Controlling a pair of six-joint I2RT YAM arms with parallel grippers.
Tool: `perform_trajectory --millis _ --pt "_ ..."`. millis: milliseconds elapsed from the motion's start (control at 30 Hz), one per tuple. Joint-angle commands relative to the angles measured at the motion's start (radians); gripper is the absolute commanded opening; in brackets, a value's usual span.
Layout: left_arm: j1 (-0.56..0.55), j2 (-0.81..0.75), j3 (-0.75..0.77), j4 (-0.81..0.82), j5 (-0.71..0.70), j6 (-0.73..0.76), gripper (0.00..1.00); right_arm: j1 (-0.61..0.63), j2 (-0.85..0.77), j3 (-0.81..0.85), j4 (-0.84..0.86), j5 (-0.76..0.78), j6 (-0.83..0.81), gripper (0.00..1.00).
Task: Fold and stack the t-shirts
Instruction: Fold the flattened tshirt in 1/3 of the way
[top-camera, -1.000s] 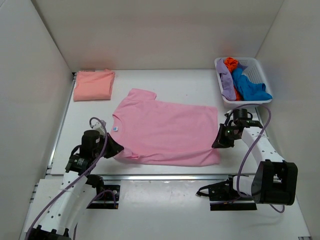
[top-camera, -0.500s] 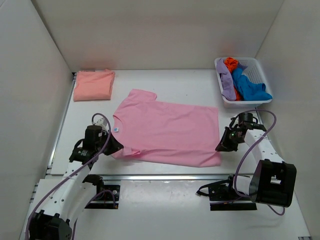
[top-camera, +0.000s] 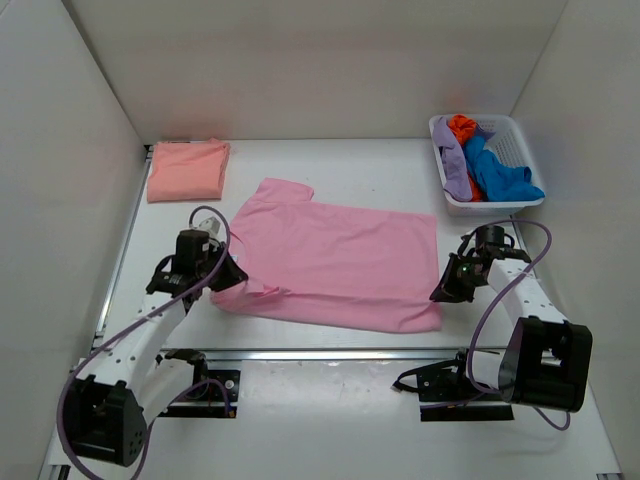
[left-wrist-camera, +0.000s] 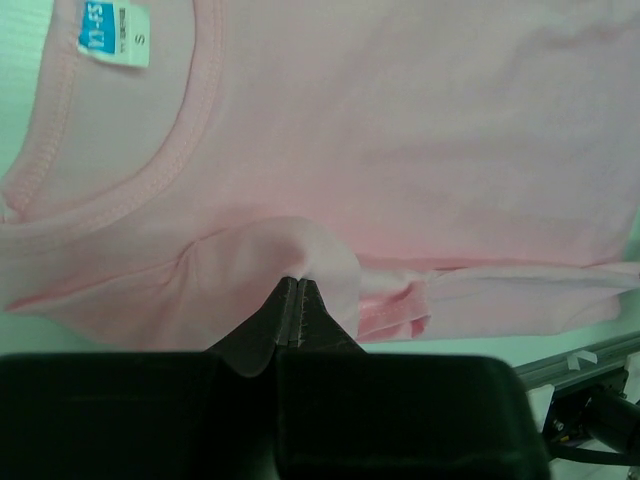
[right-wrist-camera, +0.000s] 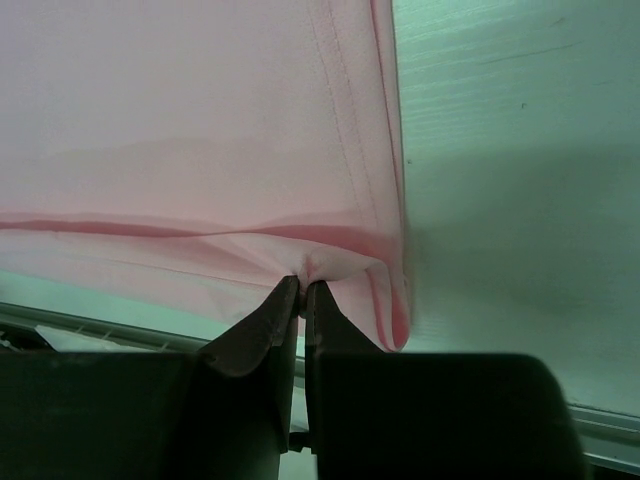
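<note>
The light pink t-shirt (top-camera: 335, 262) lies spread across the middle of the table, neck to the left. My left gripper (top-camera: 228, 275) is shut on a pinch of its cloth by the near shoulder, close to the collar; the pinch shows in the left wrist view (left-wrist-camera: 298, 280). My right gripper (top-camera: 441, 290) is shut on the shirt's hem at its near right corner, seen in the right wrist view (right-wrist-camera: 303, 283). The near edge is lifted and folded over a little. The salmon-peach t-shirt (top-camera: 187, 168) lies folded at the back left.
A white lattice basket (top-camera: 515, 135) at the back right holds purple, orange and blue clothes. White walls close in the table on three sides. A metal rail (top-camera: 330, 352) runs along the near edge.
Both grippers hold the shirt throughout. My left gripper has moved away from me and slightly right, drawing the near left edge of the shirt with it. The right gripper moved slightly right.
</note>
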Motion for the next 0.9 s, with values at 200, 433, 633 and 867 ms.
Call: perform_trajectory --millis 200,433,633,867 --pt "0.014 0.216 0.227 0.073 -0.051 0.108 0.20 -0.019 0.030 -0.032 0.093 0.029 0.031 0.00" --pt "0.044 0.296 0.348 0.016 -0.080 0.163 0.73 -0.010 0.011 -0.021 0.119 0.093 0.054 0.39" --pt "0.025 0.302 0.266 0.002 -0.143 0.206 0.70 0.020 -0.070 0.010 0.182 0.123 0.074 0.41" --pt "0.015 0.399 0.226 0.018 -0.215 0.268 0.65 0.096 0.080 0.059 0.288 0.069 0.061 0.40"
